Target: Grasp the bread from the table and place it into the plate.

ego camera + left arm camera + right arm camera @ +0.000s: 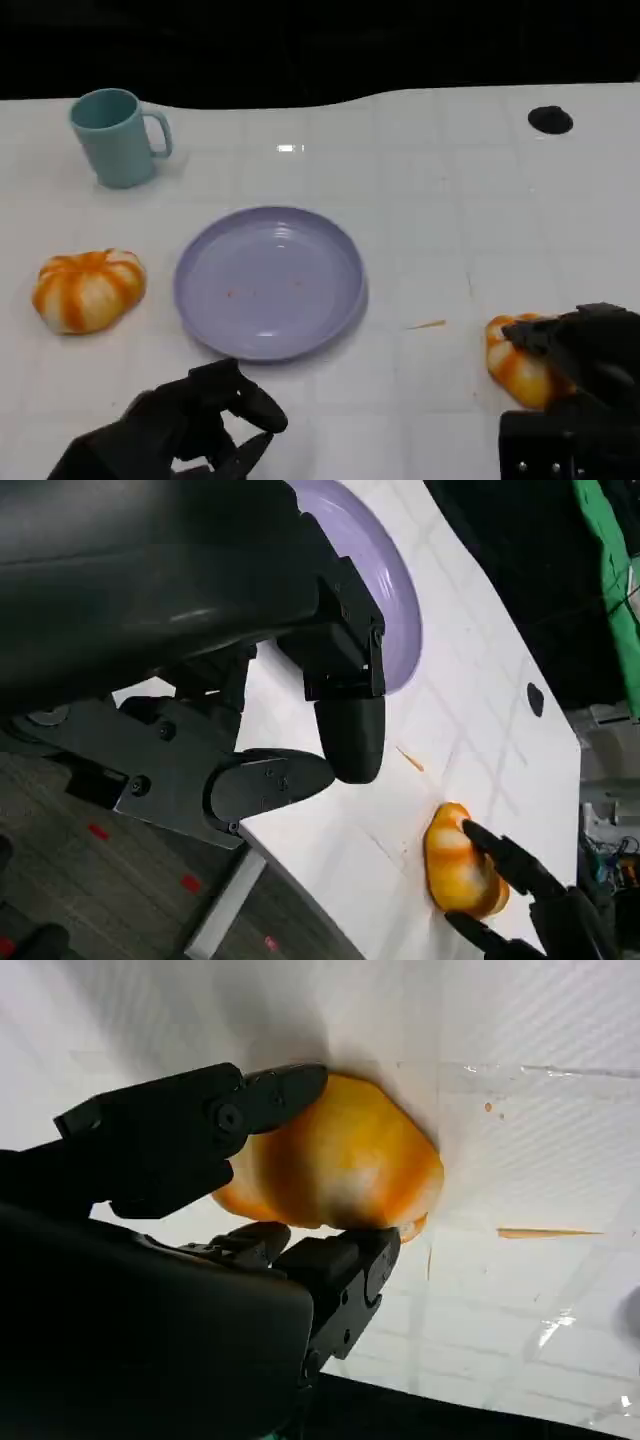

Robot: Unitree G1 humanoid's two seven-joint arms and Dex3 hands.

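While the right hand point(580, 350) sits at the lower right of the head view, at about four o'clock from the plate point(270, 282), we see its black fingers open around a bread roll point(517, 365) that lies on the white table point(430, 200). The hand covers the roll's right side there, so we make out only its orange and white left half. In the right wrist view the fingers point(270, 1095) stand open on two sides of the roll point(345, 1175), one above and one below, and the roll touches the table. It is not lifted at all.

The left hand point(195, 425) rests at about seven o'clock from the plate, partly cut off by the picture's lower edge. Its fingers are closed and hold nothing; in the left wrist view they point(345, 715) hang together over the table edge, with the plate rim point(400, 600) beyond them.

The lilac plate carries a few small orange specks. A second, striped orange roll point(88, 288) lies at nine o'clock from it, well apart. A teal mug point(115, 135) stands upright at eleven o'clock. A small dark round thing point(550, 120) sits at two o'clock; we cannot tell what it is.
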